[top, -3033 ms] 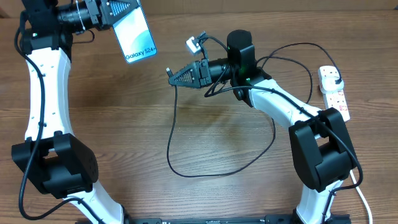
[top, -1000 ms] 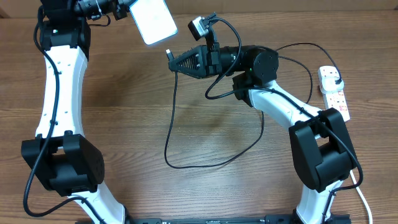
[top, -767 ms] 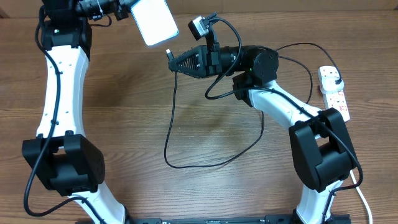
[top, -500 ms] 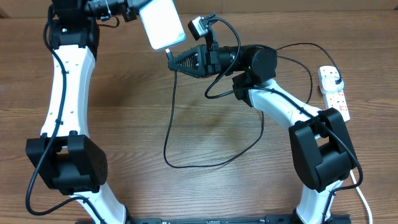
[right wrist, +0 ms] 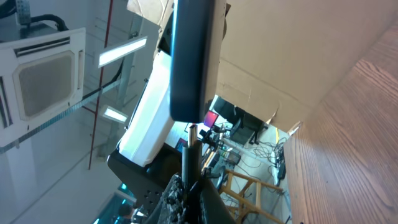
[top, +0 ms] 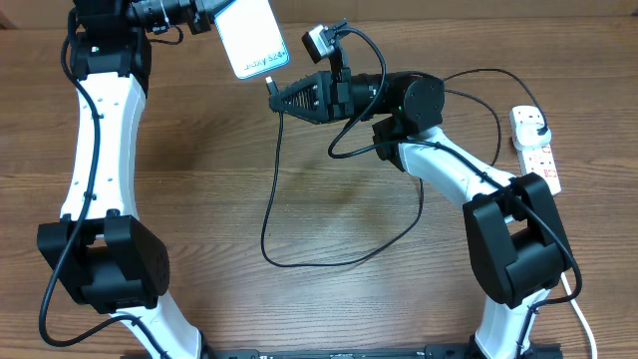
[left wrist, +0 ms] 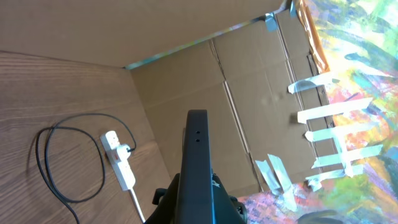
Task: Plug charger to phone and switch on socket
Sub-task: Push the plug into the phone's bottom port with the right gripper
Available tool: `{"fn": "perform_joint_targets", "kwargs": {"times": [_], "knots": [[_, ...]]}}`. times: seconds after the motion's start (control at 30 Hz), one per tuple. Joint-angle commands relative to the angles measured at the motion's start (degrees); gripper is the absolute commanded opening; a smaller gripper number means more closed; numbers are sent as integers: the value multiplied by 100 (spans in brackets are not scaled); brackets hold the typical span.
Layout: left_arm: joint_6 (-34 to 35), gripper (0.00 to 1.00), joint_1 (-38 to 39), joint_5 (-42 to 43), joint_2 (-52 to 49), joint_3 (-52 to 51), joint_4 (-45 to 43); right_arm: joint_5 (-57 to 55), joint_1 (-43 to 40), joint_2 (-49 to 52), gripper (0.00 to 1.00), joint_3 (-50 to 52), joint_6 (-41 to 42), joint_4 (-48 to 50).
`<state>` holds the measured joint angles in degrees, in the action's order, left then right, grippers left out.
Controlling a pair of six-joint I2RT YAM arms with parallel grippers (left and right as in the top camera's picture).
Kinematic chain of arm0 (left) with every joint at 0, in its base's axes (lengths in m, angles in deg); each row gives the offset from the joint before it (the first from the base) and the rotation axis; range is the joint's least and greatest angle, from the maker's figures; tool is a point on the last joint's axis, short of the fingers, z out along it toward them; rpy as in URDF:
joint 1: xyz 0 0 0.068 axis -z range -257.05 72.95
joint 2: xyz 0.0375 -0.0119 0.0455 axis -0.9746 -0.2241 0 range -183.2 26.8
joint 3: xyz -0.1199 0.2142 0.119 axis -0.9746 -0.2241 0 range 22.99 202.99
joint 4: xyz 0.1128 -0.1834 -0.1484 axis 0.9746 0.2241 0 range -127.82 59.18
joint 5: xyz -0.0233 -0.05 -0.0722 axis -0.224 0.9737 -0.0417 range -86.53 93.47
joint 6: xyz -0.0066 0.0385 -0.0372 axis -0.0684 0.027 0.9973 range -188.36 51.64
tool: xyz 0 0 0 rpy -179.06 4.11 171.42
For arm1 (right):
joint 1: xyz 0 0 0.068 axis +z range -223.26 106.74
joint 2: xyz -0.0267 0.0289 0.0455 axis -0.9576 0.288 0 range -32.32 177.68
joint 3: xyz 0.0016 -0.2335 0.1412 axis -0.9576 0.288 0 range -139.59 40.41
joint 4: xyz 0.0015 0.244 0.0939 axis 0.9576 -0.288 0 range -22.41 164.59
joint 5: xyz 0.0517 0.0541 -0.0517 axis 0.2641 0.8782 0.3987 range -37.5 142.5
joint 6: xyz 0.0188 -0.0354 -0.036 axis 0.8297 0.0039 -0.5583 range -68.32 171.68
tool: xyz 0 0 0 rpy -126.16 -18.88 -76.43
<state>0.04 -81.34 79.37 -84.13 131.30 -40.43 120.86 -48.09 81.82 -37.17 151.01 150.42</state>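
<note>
Phone (top: 249, 35) position: held in the air near the far edge of the table (top: 179, 199), clamped in the left gripper (top: 211, 14), screen facing up. Over the last three seconds the left arm has carried it rightward toward the right gripper (top: 278, 96), then backed off slightly in the last half second. The right gripper is closed on the connector end of the charger (top: 272, 199) and has risen. In the right wrist view the connector tip (right wrist: 192, 133) sits just below the phone's lower edge; whether it has entered the port cannot be told. Judgement: alignment is under way, insertion unconfirmed.

Count: one phone, one charger, one socket (top: 535, 148), two grippers. The socket lies well apart at the table's right side with the white plug (top: 539, 128) in it; switching is not yet done.
</note>
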Motion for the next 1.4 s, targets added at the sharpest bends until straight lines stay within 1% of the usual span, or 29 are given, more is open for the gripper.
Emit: {"fn": "perform_joint_targets", "kwargs": {"times": [0.0,0.6,0.9,1.37], "knots": [[-155,4,-15,109,-33,55,-39,-173,20,-129,4,-87,-66,39],[-151,4,52,199,-33,55,-37,-297,22,-129,4,-87,-63,37],[-4,4,122,-4,-33,55,-35,-271,22,-129,4,-87,-63,37],[129,4,-76,-59,-33,55,-33,-234,22,-129,4,-87,-66,37]]}}
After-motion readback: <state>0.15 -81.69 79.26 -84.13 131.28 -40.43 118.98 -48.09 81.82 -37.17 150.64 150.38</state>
